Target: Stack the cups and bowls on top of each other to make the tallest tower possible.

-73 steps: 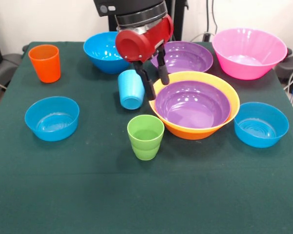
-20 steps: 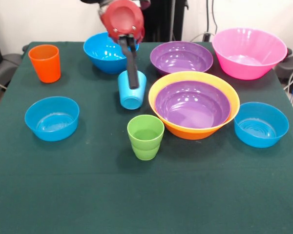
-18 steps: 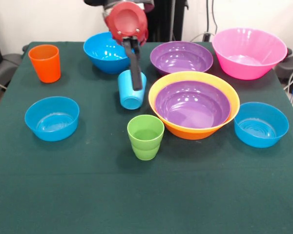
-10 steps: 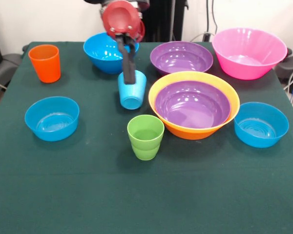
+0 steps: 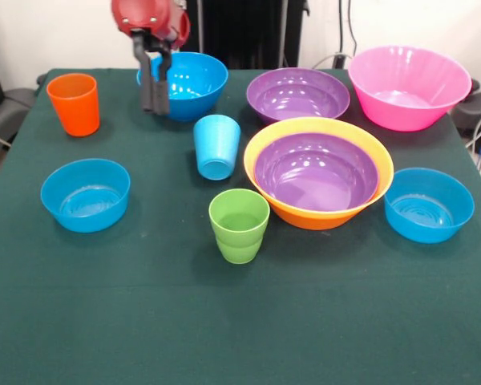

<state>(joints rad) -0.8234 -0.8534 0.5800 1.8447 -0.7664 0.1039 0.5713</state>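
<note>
Arm above the claw (image 5: 154, 103) cut off by top edge.

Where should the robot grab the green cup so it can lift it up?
Probably the top rim of the green cup, coming straight down from above. It stands upright with its mouth open, so one finger could go inside and one outside the thin wall. Its smooth upper band looks easier to pinch than the ridged lower half.

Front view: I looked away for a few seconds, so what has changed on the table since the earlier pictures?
The gripper has left the light blue cup and swung up and toward the picture's left, now in front of the far blue bowl, holding nothing. The cup stands where it was. The other cups and bowls, including the purple bowl nested in the orange-yellow bowl, have not moved.
</note>
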